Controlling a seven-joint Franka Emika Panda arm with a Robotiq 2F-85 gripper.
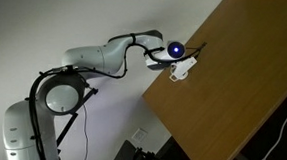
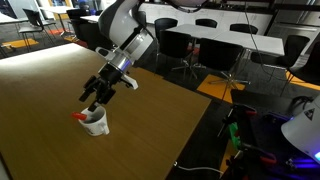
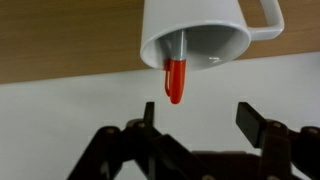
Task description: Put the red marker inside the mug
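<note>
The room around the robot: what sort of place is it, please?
Probably an office or meeting room used as a lab: black chairs stand at long tables behind the wooden table, where a robot arm works.

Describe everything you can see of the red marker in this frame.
The red marker is a thin, glossy, plastic-looking stick with a red end and a paler shaft. It sits tilted in the white mug, shaft inside, red end poking past the rim and leaning on it. In an exterior view its red tip shows beside the rim. The open gripper is clear of it.
</note>
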